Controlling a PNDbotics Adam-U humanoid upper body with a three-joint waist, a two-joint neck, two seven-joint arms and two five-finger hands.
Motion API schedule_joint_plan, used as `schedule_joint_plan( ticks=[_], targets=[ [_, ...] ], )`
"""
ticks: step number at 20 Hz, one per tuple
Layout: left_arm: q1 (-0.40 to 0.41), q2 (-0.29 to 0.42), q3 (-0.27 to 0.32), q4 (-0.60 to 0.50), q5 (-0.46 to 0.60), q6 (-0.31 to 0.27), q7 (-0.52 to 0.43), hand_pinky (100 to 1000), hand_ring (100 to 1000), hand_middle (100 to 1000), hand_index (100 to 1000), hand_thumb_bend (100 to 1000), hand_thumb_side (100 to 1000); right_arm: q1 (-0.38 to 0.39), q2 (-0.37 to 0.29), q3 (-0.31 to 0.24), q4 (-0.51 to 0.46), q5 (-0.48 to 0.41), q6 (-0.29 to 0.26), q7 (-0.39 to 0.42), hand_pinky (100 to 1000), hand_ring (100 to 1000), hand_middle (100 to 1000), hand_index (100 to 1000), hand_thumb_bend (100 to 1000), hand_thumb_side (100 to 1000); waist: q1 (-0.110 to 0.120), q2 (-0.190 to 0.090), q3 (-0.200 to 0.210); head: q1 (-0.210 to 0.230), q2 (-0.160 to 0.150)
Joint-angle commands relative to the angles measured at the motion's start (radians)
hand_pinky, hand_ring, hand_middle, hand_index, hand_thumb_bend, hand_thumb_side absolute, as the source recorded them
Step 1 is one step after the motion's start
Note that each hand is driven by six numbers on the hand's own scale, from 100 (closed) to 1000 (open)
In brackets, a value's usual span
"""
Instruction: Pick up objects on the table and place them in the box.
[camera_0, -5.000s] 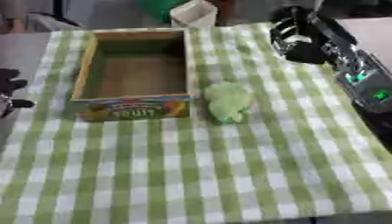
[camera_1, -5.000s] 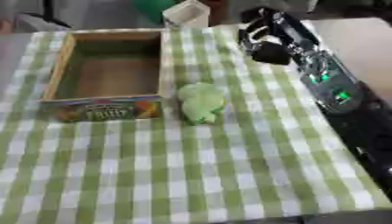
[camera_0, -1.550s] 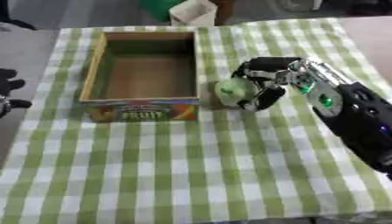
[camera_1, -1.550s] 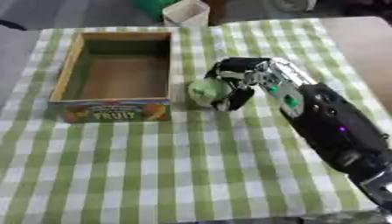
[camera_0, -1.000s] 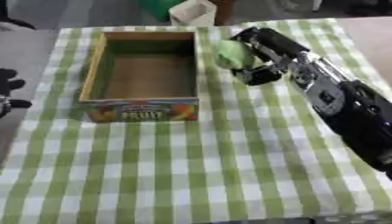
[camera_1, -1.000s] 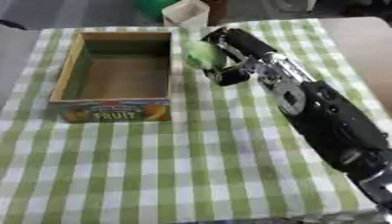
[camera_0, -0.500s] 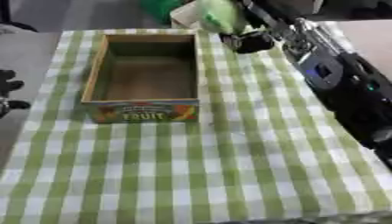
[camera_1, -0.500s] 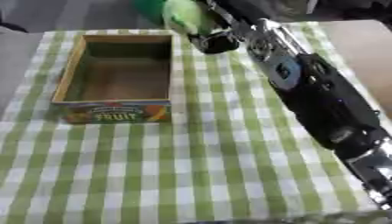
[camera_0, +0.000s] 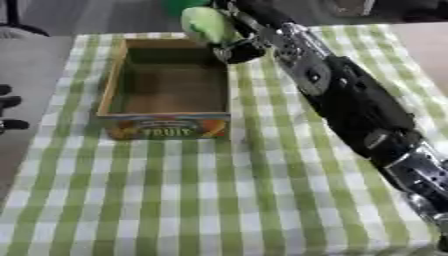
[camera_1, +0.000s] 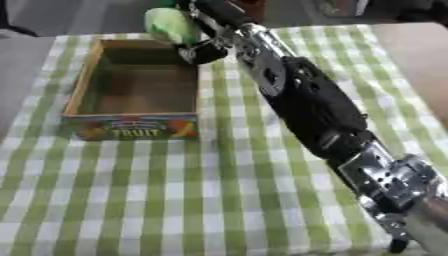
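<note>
while the right arm stretches diagonally from the lower right corner all the way to the far end of the table, its right hand is curled around a pale green soft-looking thing, hard to say exactly what it is, just a rounded light green lump. it's held up in the air over the far right corner of the box, right about above the back rim, not resting on anything as far as i can tell.

the box is a wooden open-top crate with a colourful fruit label on the near side, sitting on the left half of the green and white checked tablecloth. inside it looks bare, just the brown bottom showing.

the left hand only peeks in at the left edge of the left eye view, a few dark fingertips beside the cloth, well apart from the box. can't tell whether it's open or closed from that little bit. past the far edge of the table there's something darker green, partly hidden behind the held thing.
</note>
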Motion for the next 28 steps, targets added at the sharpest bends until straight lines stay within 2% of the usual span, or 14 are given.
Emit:
schedule_joint_plan(
  ticks=[1,4,5,6,7,8,9,10,11,12,15,19,28],
  targets=[
    [-0.022,0.006,-0.005,-0.018,0.004,-0.001,-0.009,602,787,732,720,194,211,-0.033,0.034,-0.021,0.052,0.033,-0.014,0.006,308,229,213,348,100,154,0.003,-0.011,0.010,-0.019,-0.013],
    [-0.025,0.004,-0.007,-0.018,0.004,0.000,-0.011,602,787,732,720,194,212,-0.039,0.060,-0.029,0.093,0.059,-0.023,0.010,322,245,228,364,100,156,0.003,-0.008,0.017,-0.026,-0.016],
    [-0.025,0.004,-0.007,-0.018,0.004,0.000,-0.011,602,787,732,720,195,213,-0.040,0.064,-0.031,0.100,0.064,-0.026,0.011,388,313,306,434,100,170,0.003,-0.007,0.018,-0.027,-0.016],
    [-0.026,0.002,-0.008,-0.018,0.005,0.001,-0.012,602,787,732,720,196,213,-0.040,0.076,-0.027,0.111,0.074,-0.027,0.021,494,447,477,606,100,181,0.002,-0.006,0.022,-0.028,-0.017],
    [-0.027,0.002,-0.008,-0.018,0.005,0.001,-0.012,602,787,732,720,197,213,-0.041,0.085,-0.025,0.117,0.086,-0.029,0.032,528,495,530,673,100,179,0.001,-0.005,0.023,-0.029,-0.017],
    [-0.027,0.002,-0.008,-0.018,0.005,0.001,-0.012,602,787,732,720,197,213,-0.042,0.090,-0.025,0.120,0.095,-0.031,0.041,528,495,530,673,100,179,0.000,-0.005,0.024,-0.029,-0.016],
    [-0.027,0.002,-0.007,-0.018,0.005,0.001,-0.012,602,787,731,719,198,214,-0.043,0.092,-0.023,0.119,0.102,-0.034,0.052,643,635,677,797,100,229,-0.001,-0.004,0.024,-0.028,-0.017],
    [-0.027,0.002,-0.007,-0.018,0.004,0.001,-0.012,602,787,731,719,198,214,-0.043,0.092,-0.023,0.115,0.107,-0.037,0.062,667,666,705,815,105,254,-0.002,-0.004,0.024,-0.027,-0.017],
    [-0.027,0.002,-0.007,-0.018,0.004,0.001,-0.011,603,787,731,719,199,214,-0.044,0.090,-0.022,0.107,0.114,-0.040,0.069,743,755,787,865,149,339,-0.003,-0.004,0.023,-0.026,-0.018],
    [-0.027,0.001,-0.006,-0.018,0.004,0.002,-0.011,603,787,731,719,200,215,-0.044,0.088,-0.023,0.098,0.114,-0.043,0.076,802,810,837,891,178,379,-0.004,-0.003,0.022,-0.024,-0.019],
    [-0.028,0.002,-0.004,-0.018,0.004,0.002,-0.010,603,787,731,719,199,214,-0.043,0.078,-0.024,0.072,0.099,-0.047,0.096,887,884,908,926,227,445,-0.006,-0.002,0.017,-0.021,-0.021],
    [-0.027,0.004,-0.003,-0.019,0.004,0.001,-0.008,603,786,731,719,199,213,-0.042,0.062,-0.025,0.038,0.079,-0.046,0.114,948,931,949,950,290,466,-0.005,-0.003,0.011,-0.018,-0.024],
    [-0.025,0.006,0.000,-0.019,0.004,-0.001,-0.006,603,786,731,719,199,212,-0.040,0.037,-0.029,-0.011,0.051,-0.021,0.104,967,942,969,955,303,480,-0.001,-0.004,0.000,-0.014,-0.030]
  ],
)
